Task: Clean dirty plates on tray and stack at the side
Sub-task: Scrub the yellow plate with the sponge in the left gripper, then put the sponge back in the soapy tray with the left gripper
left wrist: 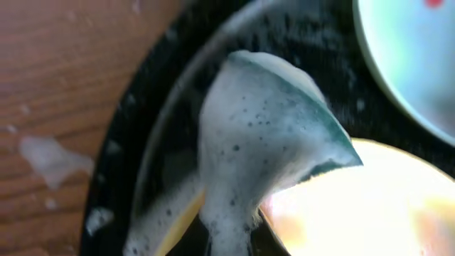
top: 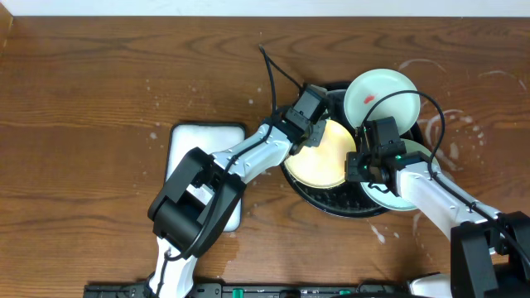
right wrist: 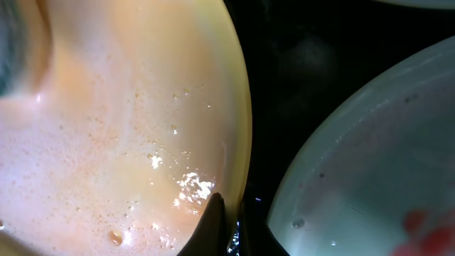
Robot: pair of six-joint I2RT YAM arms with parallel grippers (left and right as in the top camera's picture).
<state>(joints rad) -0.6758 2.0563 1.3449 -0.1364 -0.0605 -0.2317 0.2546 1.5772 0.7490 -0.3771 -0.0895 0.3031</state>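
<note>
Three plates in all: 1 yellow plate (top: 327,157) lying centre-left in the tray (top: 331,199); 1 mint plate (top: 381,95) w/ red smear, overlapping tray's far rim; second mint plate (top: 387,195) at tray's right side, mostly hidden under right arm, so can't tell if smeared. 1 tray, black, foam-flecked. 1 sponge (left wrist: 263,128), green, thick w/ foam. 1 white dish (top: 207,136) left of tray, partly under left arm. Left gripper (top: 313,124): fingers narrow, pinched on sponge, which presses at yellow plate's left edge close to tray wall. Right gripper (top: 364,161): fingers narrow, clamped on yellow plate's right rim, dark fingertip (right wrist: 213,220) sitting on the rim edge, prob steadying plate for scrubbing. Handling, judged: plates stiff, glossy, prob light; soap film makes them v. slippery, flat faces give no purchase. Take hold at rim only, pinch across the lip, tip edge up clear of neighbour before lifting. Hard and likely brittle, so risk if one slides out or knocks tray rim. Plates crowd each other, rims just beside or overlapping, little room for a finger btwn them. None stacked on bare tabletop (top: 99,99) yet; task looks early
</note>
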